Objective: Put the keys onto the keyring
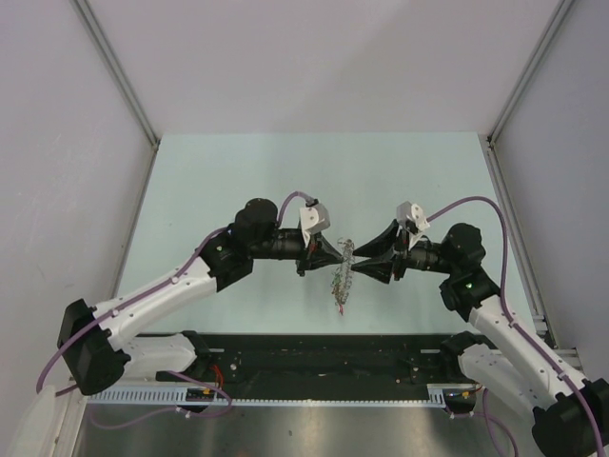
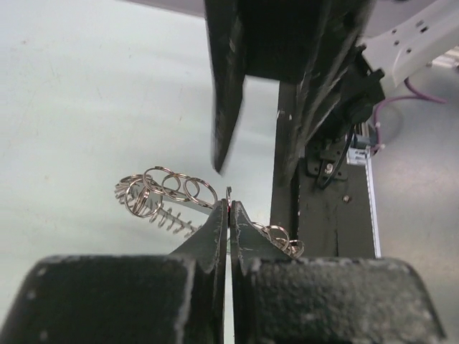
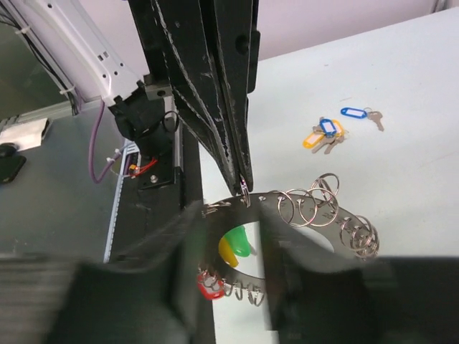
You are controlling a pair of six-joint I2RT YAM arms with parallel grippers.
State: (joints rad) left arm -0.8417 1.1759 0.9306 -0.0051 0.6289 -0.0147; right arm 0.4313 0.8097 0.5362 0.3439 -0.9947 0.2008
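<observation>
Pinching the keyring (image 1: 343,274) by its thin top edge, my left jaws are closed tight, the two tips pressed together with only the metal rim between them. The ring is held up over the desk (image 1: 238,181) in the middle of my reach, between my two arms, its lower part trailing towards my bases in the top view. From my left wrist I see a row of small wire loops (image 2: 166,188) standing out to the left of my tips, and a few more just to the right of them.

My right jaws meet the ring from the other side, tip to tip with the left ones. They stand parted: in the left wrist view pale desk shows between the two right fingers (image 2: 224,107), one ending just above the loops, the other reaching lower beside my left tips. The ring's band runs across that gap, but I cannot tell whether either pad touches it. Within the gap, in my right wrist view, a green tag (image 3: 241,240) and a yellow tag (image 3: 225,251) hang side by side, with a red tag (image 3: 208,288) lower.

The keys (image 3: 326,134) lie loose on the desk well apart from the ring, a small cluster with blue and orange tags, and one blue-tagged key (image 3: 358,112) just beside it.
</observation>
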